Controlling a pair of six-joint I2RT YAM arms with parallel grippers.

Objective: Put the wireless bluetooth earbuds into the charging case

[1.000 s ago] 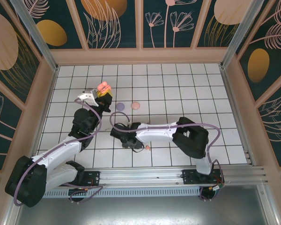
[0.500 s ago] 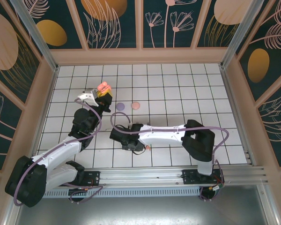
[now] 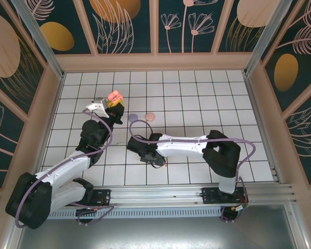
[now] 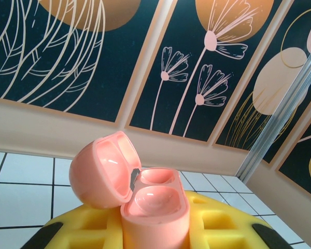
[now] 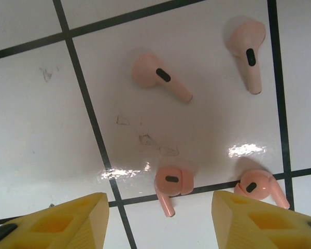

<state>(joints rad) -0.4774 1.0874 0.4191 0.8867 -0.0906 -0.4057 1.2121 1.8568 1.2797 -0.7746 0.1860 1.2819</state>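
- Top view: my left gripper (image 3: 114, 104) is clenched on the pink charging case (image 3: 114, 96), with its lid thrown back. My right gripper (image 3: 158, 160) hangs low over the earbuds (image 3: 165, 164). They lie on the white tiled floor (image 3: 197, 93), well apart from the case, on the side toward my bases. A lilac round piece (image 3: 133, 118) and a coral round piece (image 3: 150, 116) sit near the case, between it and the earbuds.
- Left wrist view: the case (image 4: 153, 199) stands upright between my yellow fingers (image 4: 88, 228). Its lid (image 4: 101, 168) is open and both wells (image 4: 155, 199) are empty. The risk I see is that the lid swings shut or the case twists in my grip when a bud is pressed in. The hold is low on a smooth, rounded body.
- Right wrist view: my right gripper (image 5: 158, 218) is released, its jaws wide with nothing between them. Four pink earbuds (image 5: 171, 184) lie flat on the glossy tile, none yet in the case.
- One bud lies between my jaws and another (image 5: 256, 187) lies just in front of one finger. If I drop straight down, that finger could land on it and flick it away.
- A pinch on a thin stem could squirt the bud out.
- The pinks differ only slightly, so I could carry a wrong-coloured bud to the case.
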